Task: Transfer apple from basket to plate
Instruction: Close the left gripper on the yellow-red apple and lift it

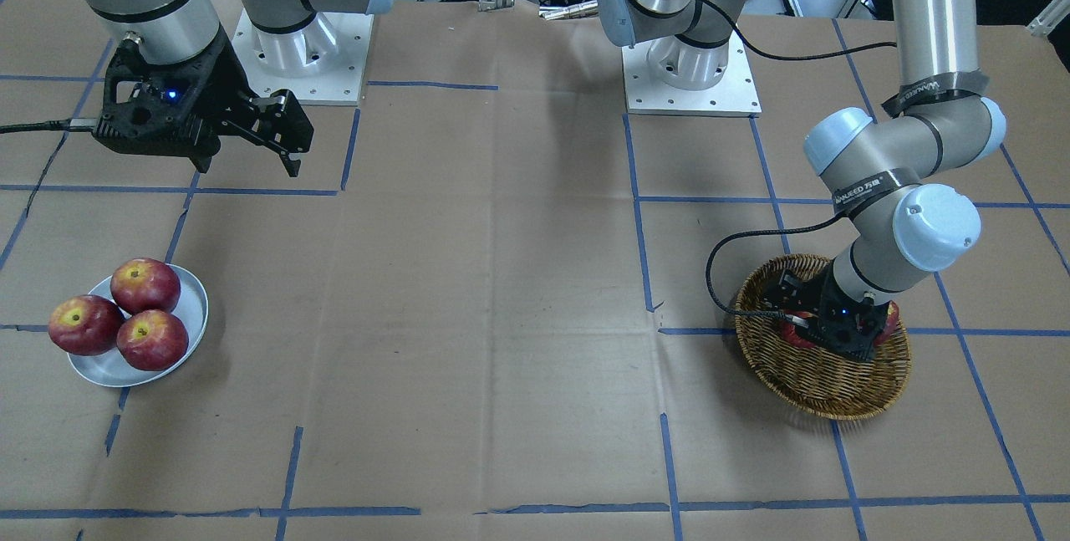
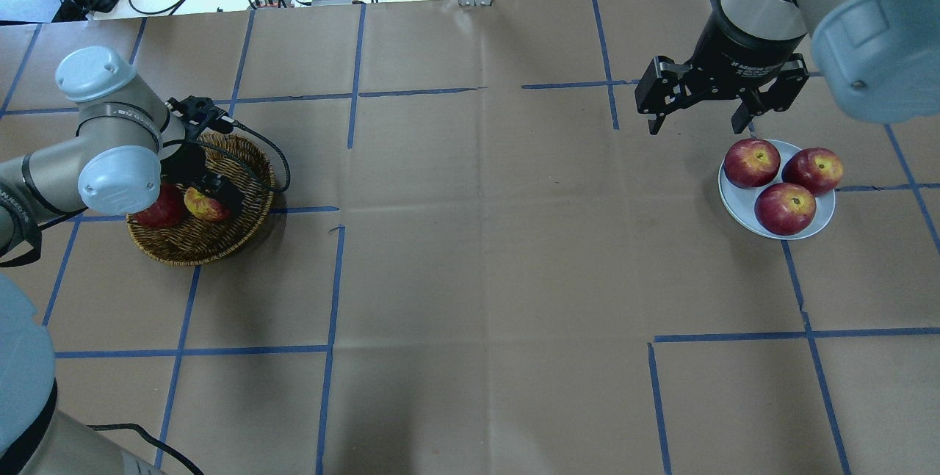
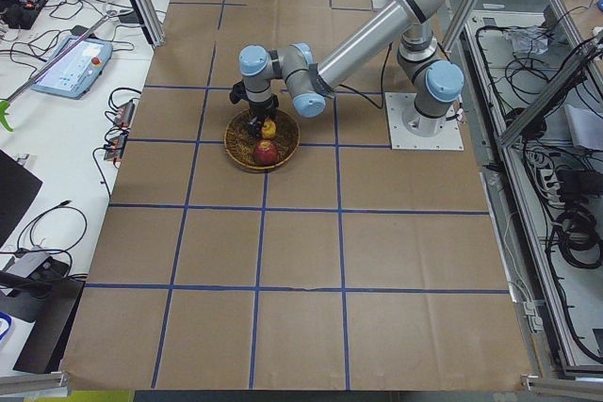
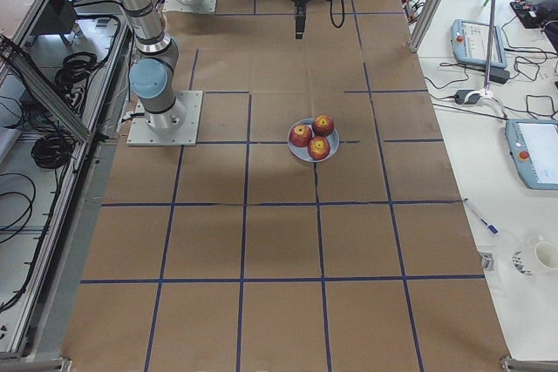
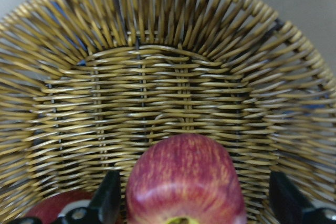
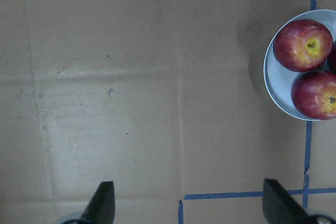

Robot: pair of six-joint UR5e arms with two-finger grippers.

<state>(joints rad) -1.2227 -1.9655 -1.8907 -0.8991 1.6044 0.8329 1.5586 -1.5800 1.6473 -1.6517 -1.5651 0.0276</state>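
The apple [image 5: 184,182], pinkish-red with yellow streaks, lies in the wicker basket [image 2: 220,240] at the table's left; it also shows in the overhead view [image 2: 204,203]. My left gripper [image 5: 194,203] is down in the basket, open, with one finger on each side of the apple. The left finger [image 5: 110,200] is at the apple's skin; the right finger [image 5: 283,198] stands apart from it. The silvery-grey plate [image 2: 738,200] sits at the far right. My right gripper [image 2: 696,119] hangs open and empty above the table just behind the plate.
A darker deep-red apple [image 2: 163,209] lies in the basket beside the streaked one, partly under my left wrist. Three glossy dark-red apples [image 2: 785,208] fill most of the plate. Brown paper with blue tape lines [image 2: 470,240] covers the table between basket and plate.
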